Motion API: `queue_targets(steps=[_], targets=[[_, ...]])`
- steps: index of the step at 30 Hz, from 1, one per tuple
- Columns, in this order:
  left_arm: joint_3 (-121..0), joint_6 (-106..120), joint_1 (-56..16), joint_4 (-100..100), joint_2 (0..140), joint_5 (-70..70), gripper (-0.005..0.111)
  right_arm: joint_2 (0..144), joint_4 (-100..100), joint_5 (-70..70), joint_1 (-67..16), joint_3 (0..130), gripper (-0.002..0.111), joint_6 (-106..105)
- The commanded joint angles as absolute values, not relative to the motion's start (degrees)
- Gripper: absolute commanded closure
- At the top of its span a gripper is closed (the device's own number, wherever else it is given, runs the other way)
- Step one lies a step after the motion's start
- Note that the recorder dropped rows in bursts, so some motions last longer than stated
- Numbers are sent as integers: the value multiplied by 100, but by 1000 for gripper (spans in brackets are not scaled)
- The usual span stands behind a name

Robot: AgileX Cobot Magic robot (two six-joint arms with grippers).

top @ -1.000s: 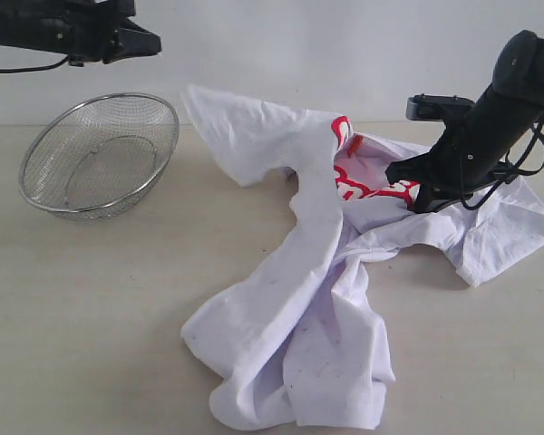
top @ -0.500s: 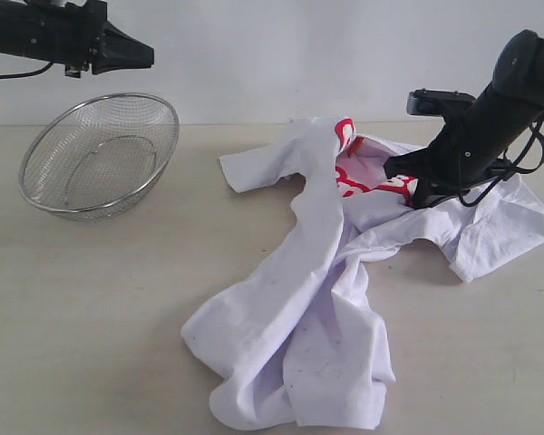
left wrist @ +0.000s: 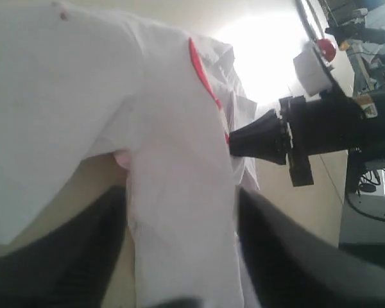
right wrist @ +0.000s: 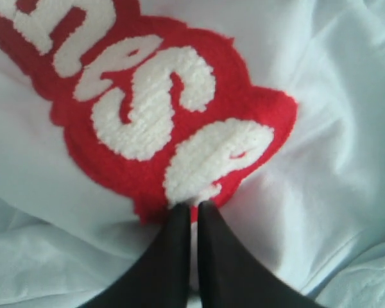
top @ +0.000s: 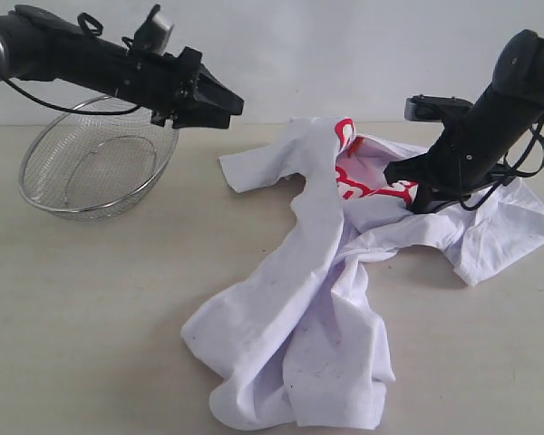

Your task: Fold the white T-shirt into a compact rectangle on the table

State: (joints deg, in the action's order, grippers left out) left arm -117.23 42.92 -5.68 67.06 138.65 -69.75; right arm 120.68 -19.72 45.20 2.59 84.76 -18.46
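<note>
Right claw point(right wrist: 194, 215): narrowed to nothing, pinching a fold of the white cotton T-shirt point(top: 317, 299) at the edge of its red lettering point(right wrist: 147, 109), on the far right of the heap.
Left claw point(top: 228, 106): spread wide and empty, held in the air just past the right rim of the round wire-mesh metal basket point(top: 24, 172), between it and the cloth.
Shirt's place: crumpled on the pale beige tabletop point(top: 91, 299), right of centre, clear of the basket.
Done so far: nothing that reads as a fold; the cloth is bunched and twisted, one flap flung out toward the basket.
Left to do: by the look of it, everything, meaning spread flat, then fold to a rectangle.
Long axis: runs diagonally from the lettering, far right, down to the rumpled near end.
Heading: lettering faces up; which end is the neck cannot be told.
</note>
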Motion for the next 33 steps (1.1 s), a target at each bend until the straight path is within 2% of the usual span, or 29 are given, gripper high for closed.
queue_targets(steps=[1,8,12,19,33], targets=[[-11305,4107,-808,6496,13868,-6996,32,12062,-1924,4601,274,8459,109,-1903],[-10759,4132,-1127,6503,13868,-6996,31,12062,-1891,4665,274,8459,109,-1903],[-10744,4132,-1339,6435,14106,-6973,31,12062,-1890,4654,274,8459,109,-1903],[-10744,5225,-1406,7016,14363,-5989,35,12062,-1890,4646,274,8459,109,-1903],[-10744,5921,-1707,7851,14594,-5647,36,12062,-1890,4632,274,8459,109,-1903]])
